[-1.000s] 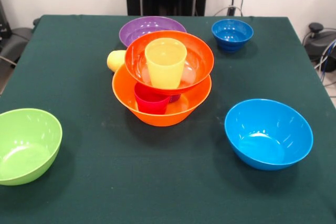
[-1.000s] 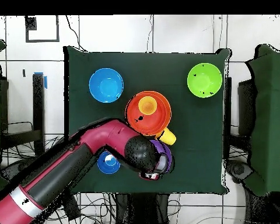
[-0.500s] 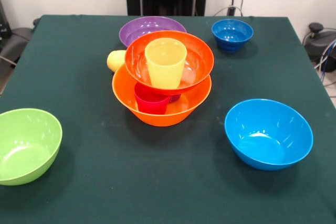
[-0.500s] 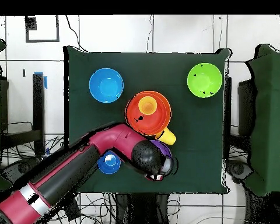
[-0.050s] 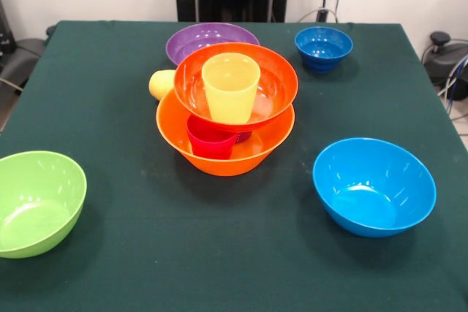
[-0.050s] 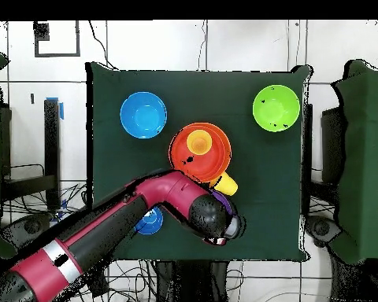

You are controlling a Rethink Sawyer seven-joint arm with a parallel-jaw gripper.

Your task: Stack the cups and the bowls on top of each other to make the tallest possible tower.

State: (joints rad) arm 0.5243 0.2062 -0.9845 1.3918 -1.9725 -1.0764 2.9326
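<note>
My arm [image 6: 105, 236] comes in over the counter [image 5: 219, 253] and ends above the purple bowl [image 5: 208, 38], covering most of it in the overhead view; only a red bit shows at the top edge of the front view. Can't tell whether my fingers are spread or pressed together, they aren't visible. The tower [image 5: 228, 111] sits mid-counter: big orange-yellow bowl [image 5: 219, 155] as base, red-pink cup [image 5: 210, 139] upright inside it with a bit of purple cup [image 5: 243, 137] just beside, red-orange bowl [image 5: 270, 85] resting on those, and an orange-yellow cup [image 5: 230, 87] upright in that bowl. Relative to the tower in the front view: purple bowl directly behind it, pale yellow cup [image 5: 161, 84] on its side touching the tower's left flank, small dark blue bowl [image 5: 323, 47] behind and to the right, well apart. Light blue bowl [image 5: 374, 185] in front to the right, lime green bowl [image 5: 35, 201] in front to the far left at the counter edge. Both upright and well apart from the tower.
</note>
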